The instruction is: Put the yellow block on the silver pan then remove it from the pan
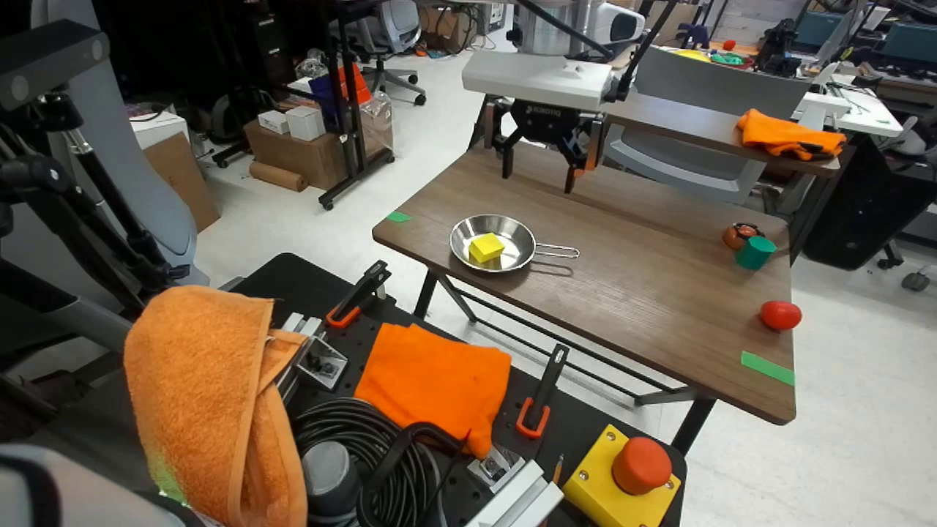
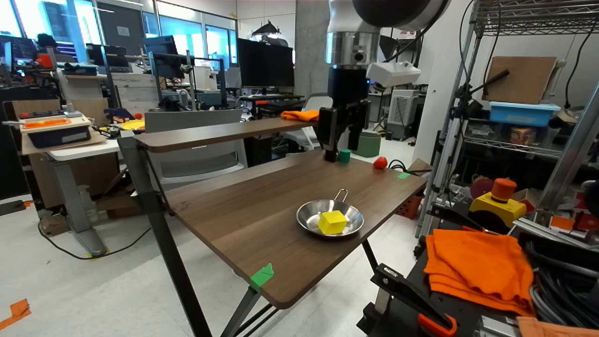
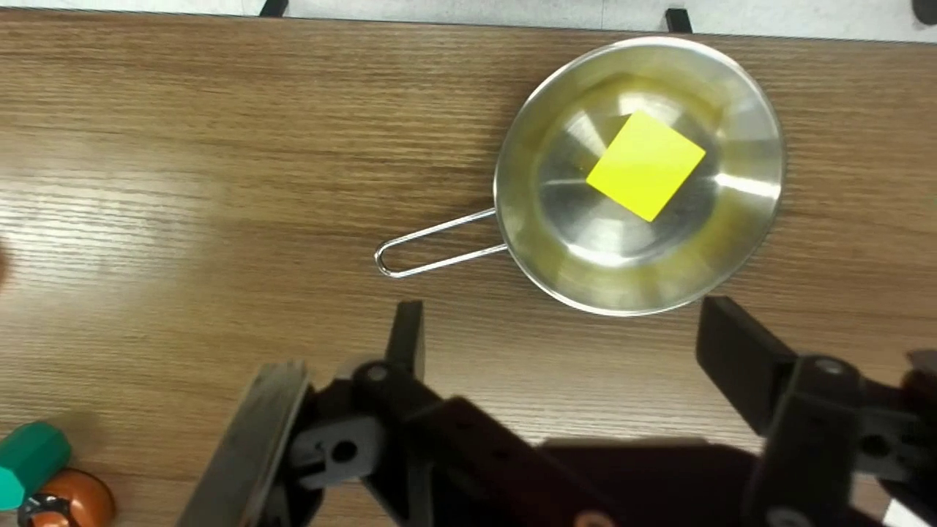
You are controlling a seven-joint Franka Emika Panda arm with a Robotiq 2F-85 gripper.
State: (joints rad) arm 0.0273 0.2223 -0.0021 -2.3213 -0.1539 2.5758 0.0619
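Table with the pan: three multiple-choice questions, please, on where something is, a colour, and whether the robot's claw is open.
1. The block is: A) in the pan B) under it C) beside it
2. The tape on the table is: A) blue B) pink C) green
3. The gripper is: A) shut on the block B) open C) shut, empty

1 A: every view shows shiny metal all around it.
2 C: it shows green in both exterior views.
3 B: in the wrist view its jaws stand apart, holding nothing.
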